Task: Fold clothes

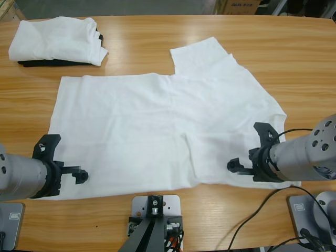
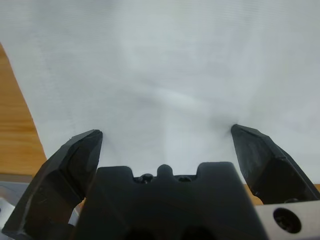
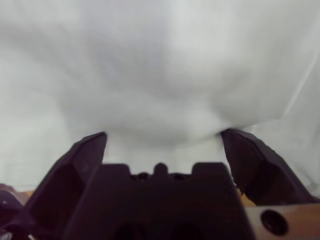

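T-shirt (image 1: pixel 152 131) mid-table (image 1: pixel 294 47), folded pile (image 1: pixel 55 41) behind-left

No readable text anywhere. A cardboard box (image 1: pixel 239 5) at the top edge of the high view carries dark print, too small to make out. Wrist views show white cloth and some wooden table, no label or print.

A lab or test workshop, most likely: a long wooden table (image 1: pixel 294 47) carries two robot arms with loose black cables (image 1: pixel 257 215) trailing over its near edge, and cardboard boxes (image 1: pixel 239 6) stand on a grey floor (image 1: pixel 115 6) behind it, though little of the room shows
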### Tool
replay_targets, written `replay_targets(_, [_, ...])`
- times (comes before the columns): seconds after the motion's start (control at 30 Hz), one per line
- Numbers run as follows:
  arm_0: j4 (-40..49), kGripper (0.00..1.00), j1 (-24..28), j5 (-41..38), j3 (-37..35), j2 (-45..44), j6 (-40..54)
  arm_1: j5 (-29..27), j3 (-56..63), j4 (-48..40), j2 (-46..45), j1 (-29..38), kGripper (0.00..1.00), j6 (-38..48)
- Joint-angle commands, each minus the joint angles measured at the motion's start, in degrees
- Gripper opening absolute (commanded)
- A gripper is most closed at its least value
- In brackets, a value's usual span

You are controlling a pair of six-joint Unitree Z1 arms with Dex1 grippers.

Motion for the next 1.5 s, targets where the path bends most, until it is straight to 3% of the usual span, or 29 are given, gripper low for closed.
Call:
replay_targets(0.03, [2.75, 1.0, -0.86, -1.05, 3.92, 1.09, -0.13, 2.58, 1.25, 6.96, 0.63, 0.88, 0.906, 0.42])
replay_targets(0.2, [3.52, 1.0, -0.86, -1.0, 3.6, 0.35, -0.39, 1.62, 1.21, 7.71, -0.23, 1.04, 0.913, 0.32])
replay_targets(0.3, [6.12, 1.0, -0.86, -0.63, 2.39, -3.77, -0.39, -1.18, 0.25, 10.53, -7.38, 1.14, 0.959, 0.18])
replay_targets(0.43, [11.43, 1.0, 0.95, 2.48, -2.52, -16.63, 0.68, -6.96, -11.67, 23.36, -20.22, 1.02, 0.968, -6.8])
replay_targets(0.5, [12.13, 1.0, 6.41, 2.77, -4.89, -21.73, 5.25, -6.31, -17.1, 24.06, -23.94, -3.85, 0.951, -15.75])
replay_targets(0.6, [12.05, 1.0, 16.42, 2.36, -8.26, -25.19, 13.62, 2.62, -21.39, 23.46, -23.82, -18.1, 0.908, -29.74])
replay_targets(0.7, [10.87, 1.0, 27.89, -0.45, -10.13, -25.11, 21.18, 12.04, -26.12, 22.59, -17.17, -33.27, 0.904, -41.68])
replay_targets(0.83, [5.61, 1.0, 40.01, -8.15, -11.83, -21.91, 28.44, 16.4, -39.02, 23.22, -3.16, -37.04, 0.911, -57.02])
replay_targets(0.9, [1.76, 1.0, 44.38, -14.69, -13.68, -18.87, 33.57, 19.37, -45.26, 24.29, 3.09, -39.85, 0.833, -59.19])
replay_targets(1.07, [-4.3, 0.998, 55.69, -32.04, -18.3, -7.12, 46.61, 28.6, -58.76, 28.86, 15.56, -46.76, 0.78, -63.32])
replay_targets(1.3, [2.57, 0.976, 67.71, -33.53, -25.42, 6.01, 63.09, 29.36, -71.26, 33.69, 26.17, -49.31, 0.784, -63.83])
replay_targets(1.37, [6.12, 0.897, 68.89, -33.52, -28.58, 9.45, 67.02, 29.41, -73.18, 34.56, 28.21, -50.2, 0.784, -64.21])
replay_targets(1.5, [8.9, 0.901, 70.2, -33.31, -32.03, 16.38, 70.17, 29.36, -75.11, 35.47, 31.5, -51.01, 0.784, -65.04])
